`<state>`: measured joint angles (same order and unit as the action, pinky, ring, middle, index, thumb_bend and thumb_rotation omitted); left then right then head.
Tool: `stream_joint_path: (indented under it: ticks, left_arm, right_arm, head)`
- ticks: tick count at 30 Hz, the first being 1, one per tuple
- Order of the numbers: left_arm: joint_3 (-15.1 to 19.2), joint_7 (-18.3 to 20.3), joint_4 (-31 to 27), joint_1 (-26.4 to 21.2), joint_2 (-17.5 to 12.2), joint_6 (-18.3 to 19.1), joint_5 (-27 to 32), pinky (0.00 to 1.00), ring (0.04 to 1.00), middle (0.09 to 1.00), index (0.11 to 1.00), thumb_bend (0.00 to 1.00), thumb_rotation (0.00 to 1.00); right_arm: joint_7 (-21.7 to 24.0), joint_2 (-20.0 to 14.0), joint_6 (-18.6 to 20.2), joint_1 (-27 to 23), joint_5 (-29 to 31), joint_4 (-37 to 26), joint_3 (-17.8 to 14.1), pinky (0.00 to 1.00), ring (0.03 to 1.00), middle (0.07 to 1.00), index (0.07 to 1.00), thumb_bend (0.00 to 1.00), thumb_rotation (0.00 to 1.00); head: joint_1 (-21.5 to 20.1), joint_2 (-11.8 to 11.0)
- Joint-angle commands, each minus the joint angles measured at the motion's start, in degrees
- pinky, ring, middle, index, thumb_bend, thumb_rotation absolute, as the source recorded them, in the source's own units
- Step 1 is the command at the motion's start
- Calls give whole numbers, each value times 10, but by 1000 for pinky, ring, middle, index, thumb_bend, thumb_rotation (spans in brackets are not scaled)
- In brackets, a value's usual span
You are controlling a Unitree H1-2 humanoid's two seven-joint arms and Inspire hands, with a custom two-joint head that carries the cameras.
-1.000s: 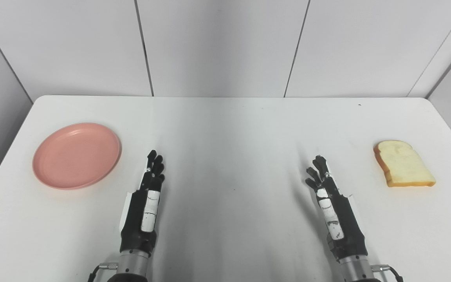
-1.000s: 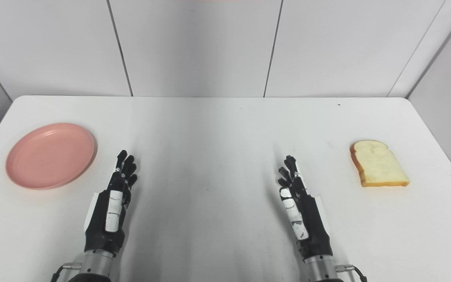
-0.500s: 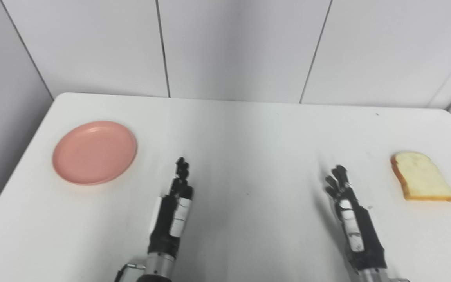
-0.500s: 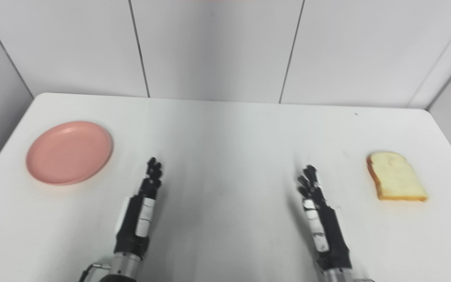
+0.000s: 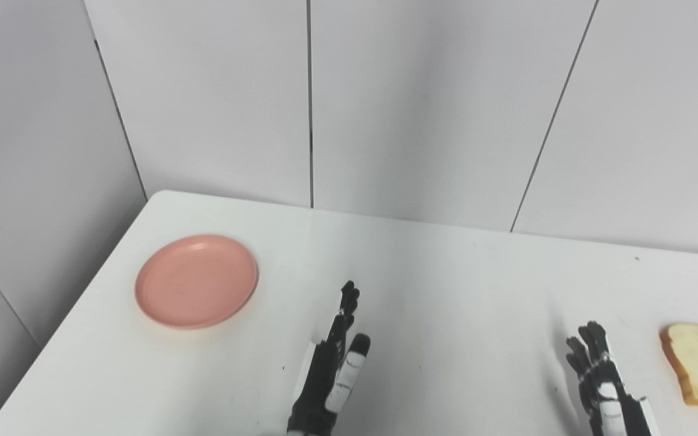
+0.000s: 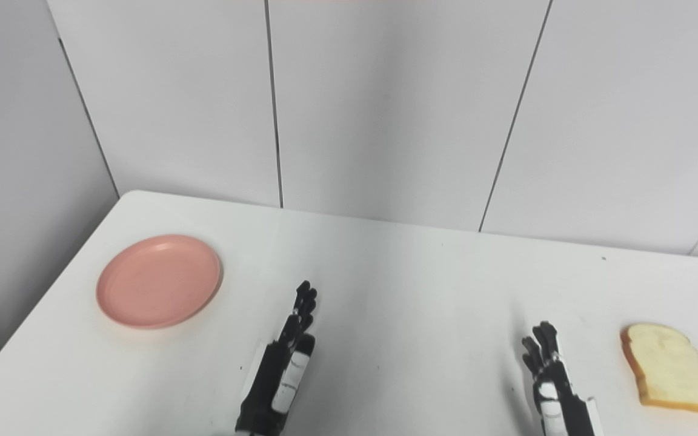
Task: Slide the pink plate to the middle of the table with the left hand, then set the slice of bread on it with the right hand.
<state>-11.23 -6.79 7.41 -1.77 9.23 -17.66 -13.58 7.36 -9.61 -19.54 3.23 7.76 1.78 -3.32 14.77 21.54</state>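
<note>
**Camera shifted; hands idle, empty**

Both forearms cut off by the bottom edge. Left hand (image 6: 279, 369) and right hand (image 6: 552, 381) hover with fingers extended, grasping nothing. Pink plate (image 6: 159, 281) sits far left on tabletop (image 6: 409, 290); bread slice (image 6: 670, 375) far right. Versus 1.0 s ago: whole view shifted, objects unmoved
</note>
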Motion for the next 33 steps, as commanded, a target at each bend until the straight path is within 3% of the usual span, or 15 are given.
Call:
stream_joint_path:
  ticks: [1, 2, 6, 10, 15, 18, 23, 28, 31, 33]
  left_arm:
    - [4, -2, 27, 11, -8, -22, 4, 1000, 1000, 1000, 1000, 793, 1000]
    - [5, 2, 27, 12, -10, -21, 11, 1000, 1000, 1000, 1000, 812, 1000]
    - [19, 54, -18, 22, -4, 44, 123, 1000, 1000, 1000, 1000, 877, 975]
    - [34, 79, -87, 15, -12, 73, 185, 1000, 1000, 1000, 982, 968, 963]
    - [74, 66, -162, -25, -17, 96, 215, 1000, 983, 971, 886, 997, 965]
    - [120, 52, -193, -78, -40, 115, 230, 908, 878, 876, 865, 991, 922]
    - [183, 53, -149, -150, -96, 87, 241, 858, 825, 823, 841, 989, 958]
    - [227, 33, -120, -204, -139, 86, 232, 850, 811, 805, 796, 1000, 965]
    - [259, 17, -77, -236, -172, 66, 227, 798, 727, 704, 666, 1000, 939]
    - [274, 15, -54, -248, -192, 65, 229, 787, 706, 683, 642, 1000, 931]
  right_arm:
    - [-1, 9, -29, 16, -5, 50, 1, 969, 965, 989, 1000, 787, 985]
    - [-1, 11, -30, 16, -7, 52, 2, 969, 964, 988, 1000, 769, 989]
    - [-9, 20, -39, 18, -26, 52, 5, 953, 953, 978, 990, 751, 998]
    - [-17, 30, -45, 19, -41, 48, 7, 947, 949, 974, 976, 760, 986]
    - [-25, 38, -44, 19, -68, 39, 13, 930, 942, 966, 971, 774, 996]
    - [-29, 43, -35, 22, -81, 24, 14, 917, 943, 969, 971, 776, 1000]
    - [-28, 48, -29, 25, -80, 13, 14, 931, 947, 972, 970, 745, 994]
    - [-32, 51, -28, 29, -87, 8, 14, 910, 935, 963, 959, 741, 993]
    - [-35, 51, -27, 30, -90, 6, 15, 903, 927, 955, 943, 748, 988]
    - [-35, 51, -27, 30, -88, 6, 15, 904, 927, 954, 939, 741, 982]
  head:
    - [-5, -6]
    - [-6, -6]
    - [-21, -5]
    - [-42, 4]
    - [-62, 23]
    - [-58, 30]
    - [-62, 33]
    - [-63, 35]
    - [-63, 35]
    - [-58, 37]
